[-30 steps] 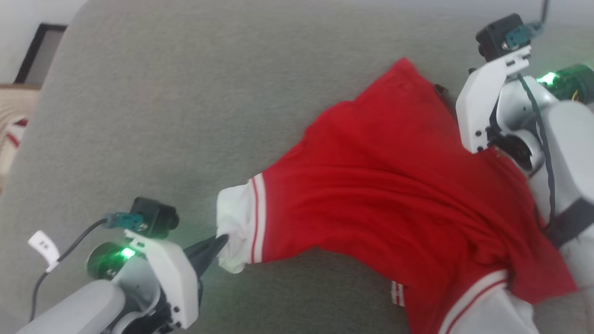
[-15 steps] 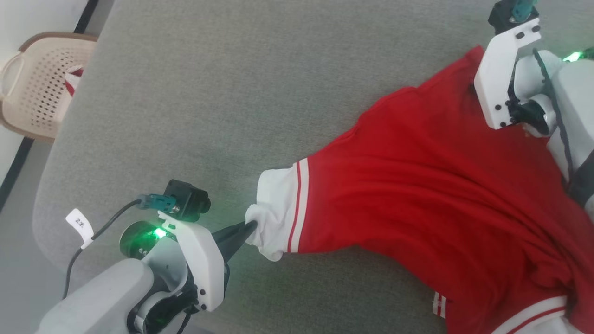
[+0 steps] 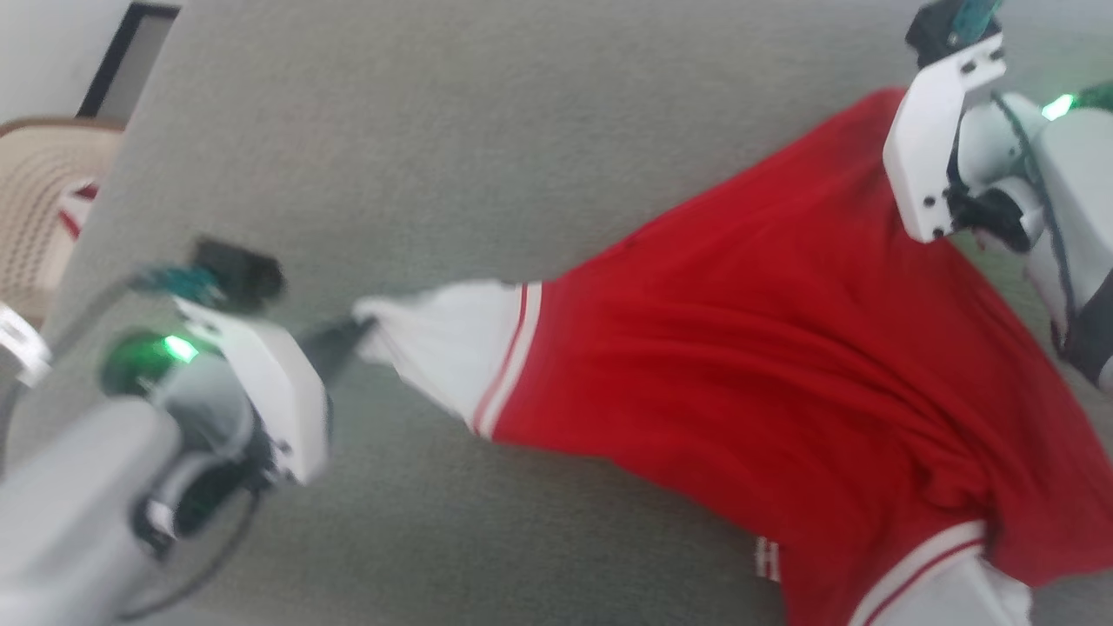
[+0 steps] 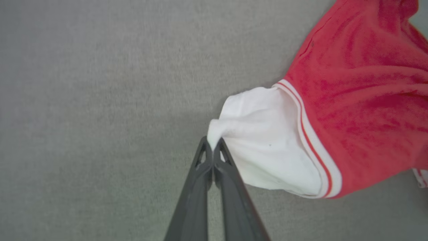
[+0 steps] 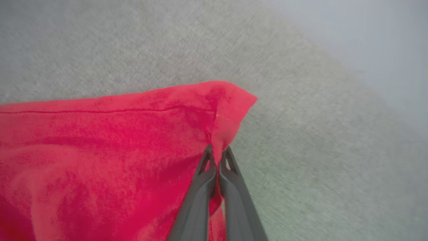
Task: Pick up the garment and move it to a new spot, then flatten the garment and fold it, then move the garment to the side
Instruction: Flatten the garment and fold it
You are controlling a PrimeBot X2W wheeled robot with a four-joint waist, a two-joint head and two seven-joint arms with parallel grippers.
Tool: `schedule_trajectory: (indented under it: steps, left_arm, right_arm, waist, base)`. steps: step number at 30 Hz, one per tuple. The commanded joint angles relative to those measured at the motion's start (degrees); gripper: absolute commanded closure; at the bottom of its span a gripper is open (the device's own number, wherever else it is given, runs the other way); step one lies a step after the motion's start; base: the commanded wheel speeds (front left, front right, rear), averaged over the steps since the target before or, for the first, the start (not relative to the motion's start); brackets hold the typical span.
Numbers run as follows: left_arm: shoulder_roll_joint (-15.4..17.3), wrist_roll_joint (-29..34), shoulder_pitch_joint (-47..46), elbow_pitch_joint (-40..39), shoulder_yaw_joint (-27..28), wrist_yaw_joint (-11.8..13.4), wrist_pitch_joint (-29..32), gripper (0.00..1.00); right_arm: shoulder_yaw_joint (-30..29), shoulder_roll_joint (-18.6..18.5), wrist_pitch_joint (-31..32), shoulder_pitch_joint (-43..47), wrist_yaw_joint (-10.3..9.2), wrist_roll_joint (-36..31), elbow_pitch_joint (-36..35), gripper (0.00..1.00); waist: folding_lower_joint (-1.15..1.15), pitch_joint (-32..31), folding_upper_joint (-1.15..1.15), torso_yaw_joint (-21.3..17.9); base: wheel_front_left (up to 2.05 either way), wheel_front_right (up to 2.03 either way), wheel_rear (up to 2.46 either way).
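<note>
Left gripper [image 4: 212,147], two long dark fingers: we see them pinched together on the cuff of the white sleeve [image 4: 267,144]. Right gripper [image 5: 219,154]: likewise clamped, on a red hem corner [image 5: 230,103]. Between them the garment [image 3: 765,348], a red short-sleeved knit T-shirt with red-and-white striped trim, lies stretched and creased across the flat grey felt-like surface [image 3: 435,174]. We judge it light, limp and unbreakable, best taken at edges and corners. We can read no lettering or label; the side facing up is plain.
</note>
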Motion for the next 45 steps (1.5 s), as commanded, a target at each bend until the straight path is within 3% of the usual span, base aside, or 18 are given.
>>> schedule_trajectory:
  steps: [1, 9, 17, 30, 38, 45]
  left_arm:
    - [1.20, -0.13, -1.83, -0.50, 0.99, 0.71, 0.73, 1.00]
    - [6.79, 1.60, -12.77, -0.79, 5.76, 3.10, 6.06, 1.00]
    - [8.68, 5.02, -24.06, 4.56, 7.63, 0.17, 8.66, 1.00]
    - [4.76, 9.20, -37.03, 15.98, 6.61, -5.82, 9.13, 1.00]
    - [0.41, 13.58, -45.77, 24.03, 6.64, -8.32, 2.79, 1.00]
    - [-4.09, 19.45, -57.90, 33.95, 7.22, -9.11, -7.76, 1.00]
  right_arm:
    - [0.18, -0.25, -0.92, -1.20, -0.11, 0.80, -0.79, 1.00]
    - [0.20, -1.84, -5.08, -3.98, -0.11, 3.51, -5.09, 1.00]
    - [-1.49, -2.57, -7.00, -6.24, -0.11, 4.80, -9.66, 1.00]
    - [-5.77, -2.63, -6.18, -7.18, -0.11, 2.57, -15.14, 1.00]
    - [-12.84, 0.79, -9.66, -12.01, -0.11, -4.51, -10.13, 1.00]
    - [-20.51, 4.49, -19.30, -20.96, -0.12, -16.44, -2.07, 1.00]
  waist:
    - [0.00, -2.58, 0.00, -2.96]
    - [0.00, -7.74, 0.00, -9.50]
    - [0.00, -12.06, 0.00, -14.51]
    - [0.00, -14.36, 0.00, -17.07]
    - [0.00, -7.37, 0.00, -17.68]
    - [0.00, 2.25, 0.00, -18.54]
  base:
    - [0.00, 0.00, 0.00]
    - [0.00, 0.00, 0.00]
    - [0.00, 0.00, 0.00]
    - [0.00, 0.00, 0.00]
    - [0.00, 0.00, 0.00]
    - [0.00, 0.00, 0.00]
